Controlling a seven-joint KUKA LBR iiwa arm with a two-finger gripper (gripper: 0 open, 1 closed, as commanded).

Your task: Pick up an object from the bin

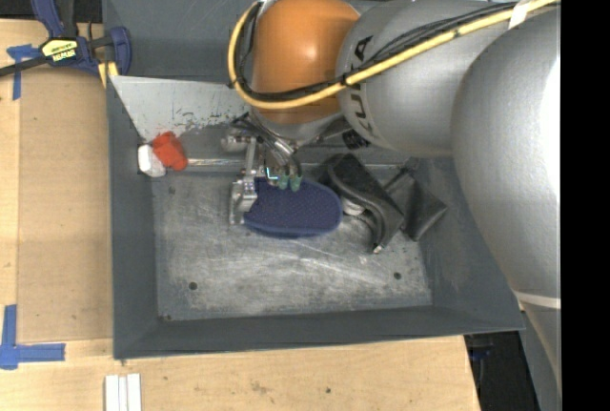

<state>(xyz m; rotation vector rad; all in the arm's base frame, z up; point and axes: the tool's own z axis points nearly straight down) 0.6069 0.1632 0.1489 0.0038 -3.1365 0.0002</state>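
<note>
The gripper (263,188) stands with fingers apart, holding nothing, over the left end of the dark blue oval pad (295,211) at mid-bin (286,304); its low, flat edge may slip free on closing.

Free across the front strip of the bin (286,280) floor and down its left side. Blocked mid-floor by a blue pad (297,212), gripper (246,197) at its left end. Barred back-left by red cap (169,151) and clear tube (205,159), right by black straps (376,199). Roofed over back and right by the arm (429,85).
</note>
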